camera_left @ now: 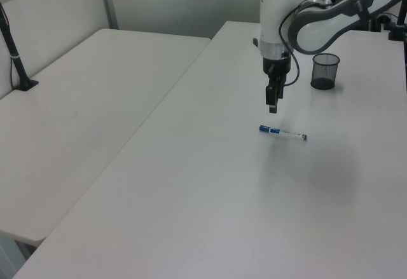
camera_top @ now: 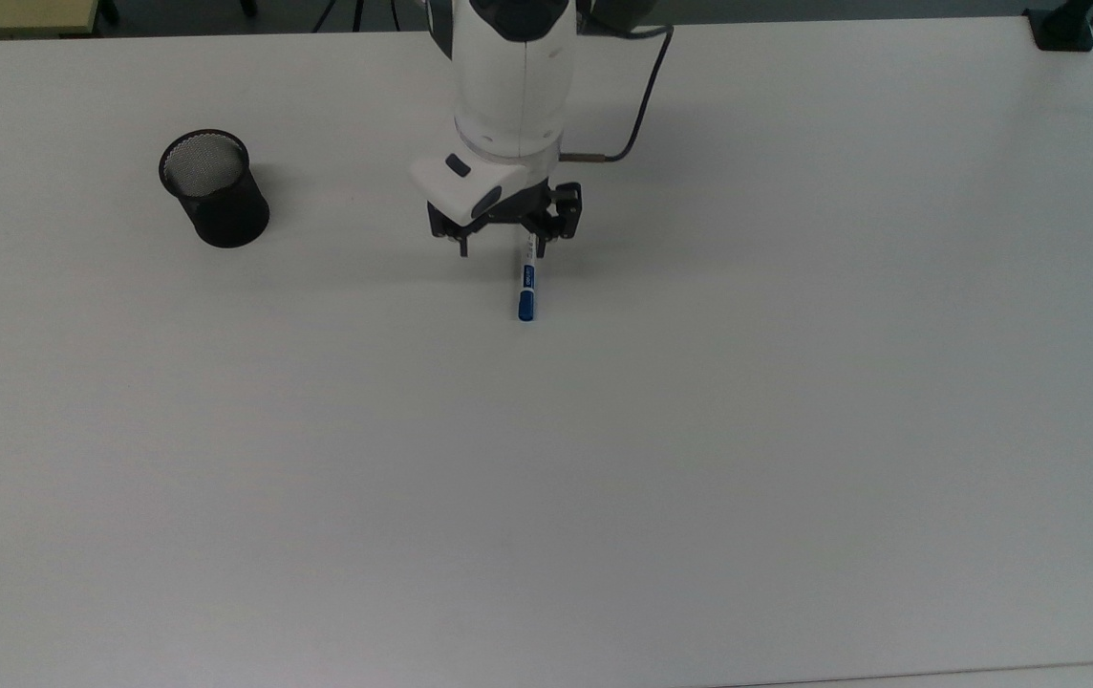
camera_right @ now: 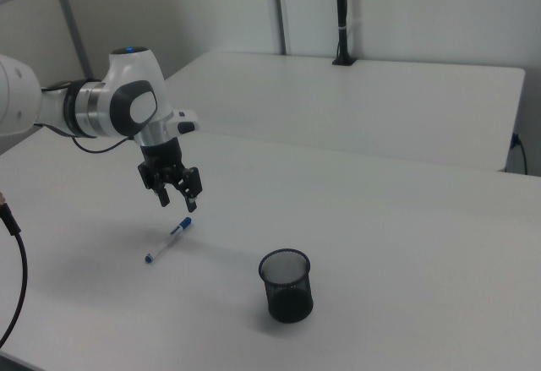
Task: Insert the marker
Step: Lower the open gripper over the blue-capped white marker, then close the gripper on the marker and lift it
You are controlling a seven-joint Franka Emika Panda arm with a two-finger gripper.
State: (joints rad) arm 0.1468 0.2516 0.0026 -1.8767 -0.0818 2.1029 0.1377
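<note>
Gripper spread above marker | top view hides marker's far end

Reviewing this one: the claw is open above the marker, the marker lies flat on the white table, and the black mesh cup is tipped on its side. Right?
Not quite: the black mesh cup stands upright, mouth up, as the right view shows. The rest holds: the claw is open above the marker, which lies flat on the white table.

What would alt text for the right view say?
A white robot arm holds its open gripper just above a blue-capped marker lying flat on a white table. An empty black mesh cup stands apart, toward the right view's right.
</note>
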